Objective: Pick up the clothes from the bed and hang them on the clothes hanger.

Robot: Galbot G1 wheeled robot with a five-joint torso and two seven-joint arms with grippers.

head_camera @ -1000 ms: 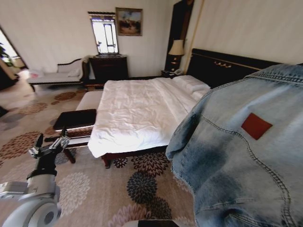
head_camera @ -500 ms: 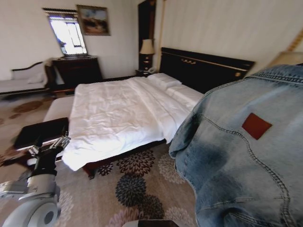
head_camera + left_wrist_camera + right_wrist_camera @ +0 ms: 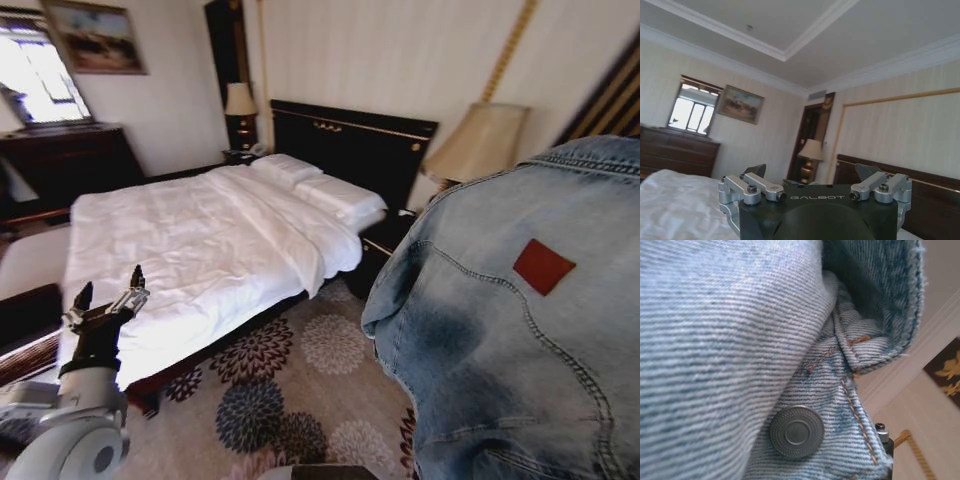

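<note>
Denim jacket [image 3: 510, 320] raised close before the head camera at right, hiding the right arm; that pincer is closed on the jacket. Bed [image 3: 200, 250] lies beyond, across the floral carpet [image 3: 300, 390]. Left gripper [image 3: 108, 287] upright at lower left, fingers spread, empty. Lamp [image 3: 478, 142] beside headboard.

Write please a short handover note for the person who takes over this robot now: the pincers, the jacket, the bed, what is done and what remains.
Left pincer: open, holding nothing, raised at the robot's left over the near edge of the bed.
Right pincer: covered by the denim jacket, closed on it.
Jacket: off the bed, held high at the robot's right, close to the head camera; red patch facing it.
Done: jacket picked up.
Left: hang it on the hanger.
</note>
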